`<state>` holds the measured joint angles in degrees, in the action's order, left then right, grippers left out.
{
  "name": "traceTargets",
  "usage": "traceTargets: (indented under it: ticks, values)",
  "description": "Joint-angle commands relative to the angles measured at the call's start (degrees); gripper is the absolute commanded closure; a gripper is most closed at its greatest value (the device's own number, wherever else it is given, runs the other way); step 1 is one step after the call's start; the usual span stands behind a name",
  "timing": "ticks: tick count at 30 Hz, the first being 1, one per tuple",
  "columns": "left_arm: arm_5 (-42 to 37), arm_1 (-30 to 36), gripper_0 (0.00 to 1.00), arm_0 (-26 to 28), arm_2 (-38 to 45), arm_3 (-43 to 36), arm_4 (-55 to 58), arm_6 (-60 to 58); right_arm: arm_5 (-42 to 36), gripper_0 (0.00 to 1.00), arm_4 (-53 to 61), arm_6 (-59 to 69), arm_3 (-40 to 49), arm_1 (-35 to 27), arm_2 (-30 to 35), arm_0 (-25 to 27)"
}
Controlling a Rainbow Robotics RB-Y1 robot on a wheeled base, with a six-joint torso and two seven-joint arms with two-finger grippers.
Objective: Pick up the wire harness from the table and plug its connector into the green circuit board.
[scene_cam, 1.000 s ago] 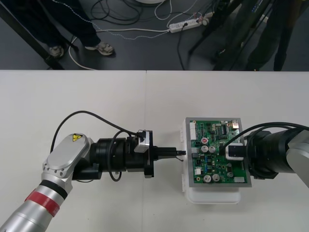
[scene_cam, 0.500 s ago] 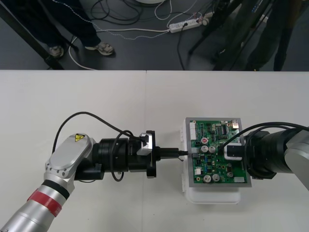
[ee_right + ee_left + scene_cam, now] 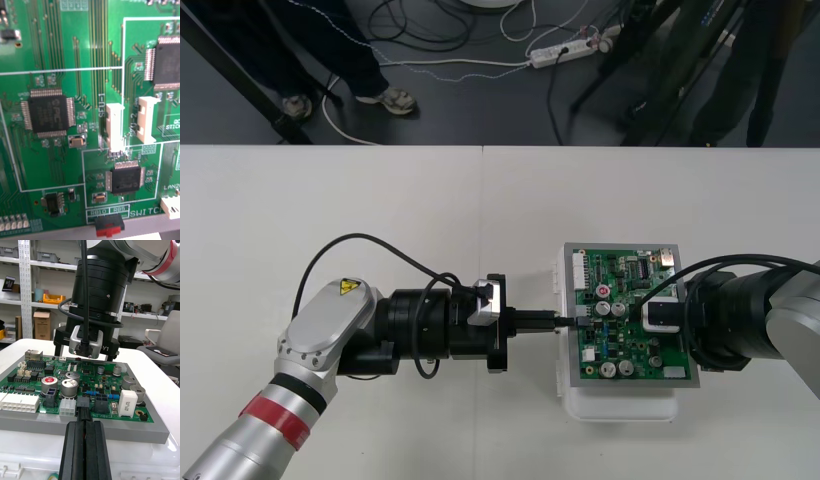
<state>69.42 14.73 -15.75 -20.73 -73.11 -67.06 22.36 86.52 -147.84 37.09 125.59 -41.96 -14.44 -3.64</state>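
The green circuit board (image 3: 630, 318) sits on its white base (image 3: 620, 405) at the table's right. My left gripper (image 3: 558, 322) lies level, its tips at the board's left edge. In the left wrist view this gripper (image 3: 84, 424) is shut on the harness's small black plug (image 3: 83, 404). The plug stands at the board's near edge, between a white connector (image 3: 67, 407) and a black one (image 3: 101, 401); whether it is seated I cannot tell. My right gripper (image 3: 85, 357) hovers over the board's right part, pointing down, its fingers (image 3: 57, 348) wide apart with nothing between them.
The right arm (image 3: 740, 320) covers the board's right side. Tall capacitors (image 3: 69, 387) stand close behind the plug in the left wrist view, and a white resistor to its right. Bare table lies to the left of the board and in front of it.
My left gripper has slid right with the plug, from a short gap off the board to its left edge. The right arm has hardly moved.
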Motion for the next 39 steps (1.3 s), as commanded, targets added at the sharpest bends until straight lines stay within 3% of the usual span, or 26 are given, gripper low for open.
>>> traceTargets:
  ticks: [1,39]
  values:
    - [-2.0,-1.8,1.00,-2.3,-1.4,-0.4,-0.4,2.6,-0.1,0.00,0.2,-1.4,1.4,1.5,-1.3,-1.6]
    - [-3.7,-3.0,1.00,-2.2,-2.3,-0.4,-1.1,2.6,-1.0,0.00,0.8,-6.1,1.4,1.5,-1.3,-1.6]
